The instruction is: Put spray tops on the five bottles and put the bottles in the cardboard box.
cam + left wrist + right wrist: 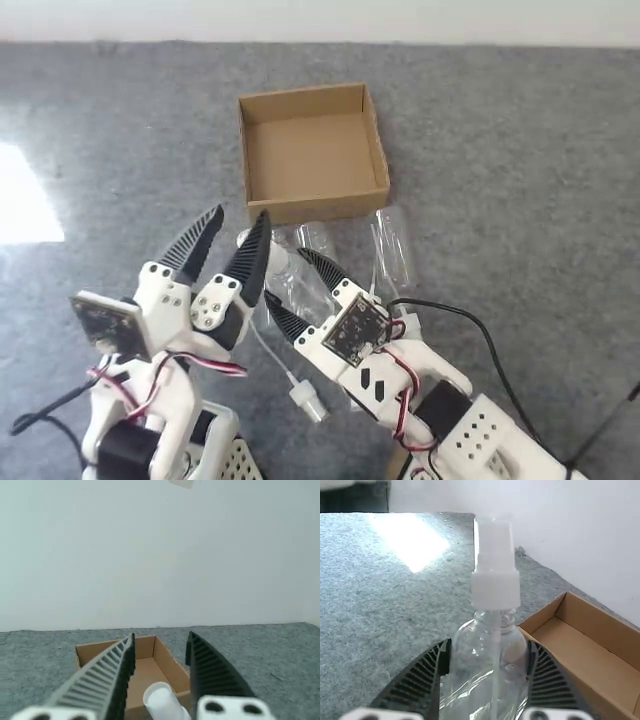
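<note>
We see the right pincer [283, 274] clenched around the body of a clear bottle [487, 660], one ribbed finger on each side of it. The bottle carries a white spray top [495, 580] on its neck, with the thin dip tube showing down through the clear wall. From the right wrist view, the bottle points out over the grey counter [520, 150], with a corner of the cardboard box [312, 150] off to one side beyond it. The left pincer [242, 212] stands spread wide and grips nothing. In the left wrist view, a white cylindrical piece [159, 700] sits low between its two fingers, but we cannot tell whether either finger touches it. The open top of the box lies straight ahead. In the high view, the two pincers are close together, just short of the near wall of the box. A second clear bottle [396, 245] and a third clear bottle [318, 238] lie on the counter just beside that wall. A loose spray top [308, 402] lies on the counter between the two arms, its tube trailing back towards the left arm.
</note>
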Robot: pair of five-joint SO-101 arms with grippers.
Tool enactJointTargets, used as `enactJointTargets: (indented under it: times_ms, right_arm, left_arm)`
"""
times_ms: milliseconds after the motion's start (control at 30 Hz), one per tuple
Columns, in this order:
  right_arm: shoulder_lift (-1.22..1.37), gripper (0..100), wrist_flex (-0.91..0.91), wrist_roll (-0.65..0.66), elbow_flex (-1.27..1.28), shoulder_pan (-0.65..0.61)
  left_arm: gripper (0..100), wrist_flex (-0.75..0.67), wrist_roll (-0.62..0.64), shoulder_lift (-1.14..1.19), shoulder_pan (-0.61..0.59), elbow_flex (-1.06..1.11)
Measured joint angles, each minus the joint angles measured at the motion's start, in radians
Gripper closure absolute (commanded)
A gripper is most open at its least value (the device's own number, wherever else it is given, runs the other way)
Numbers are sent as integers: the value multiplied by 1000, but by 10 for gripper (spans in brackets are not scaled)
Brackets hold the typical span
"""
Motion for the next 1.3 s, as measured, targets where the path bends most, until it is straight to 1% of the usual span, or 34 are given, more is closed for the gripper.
enactJointTargets:
  times_ms: [100,267,500,700,967,1300]
  right_arm:
    - [0,891,0,0,0,-2]
    - [0,891,0,0,0,-2]
    - [0,891,0,0,0,2]
    - [0,891,0,0,0,2]
    - [0,891,0,0,0,2]
    - [0,891,0,0,0,2]
  left_arm:
    - [889,17,0,0,-23,-12]
    - [893,18,0,0,-95,-15]
    - [892,18,0,0,-129,-15]
    - [892,12,0,0,-130,-6]
    - [892,-94,0,0,-132,91]
    - [891,-98,0,0,-126,109]
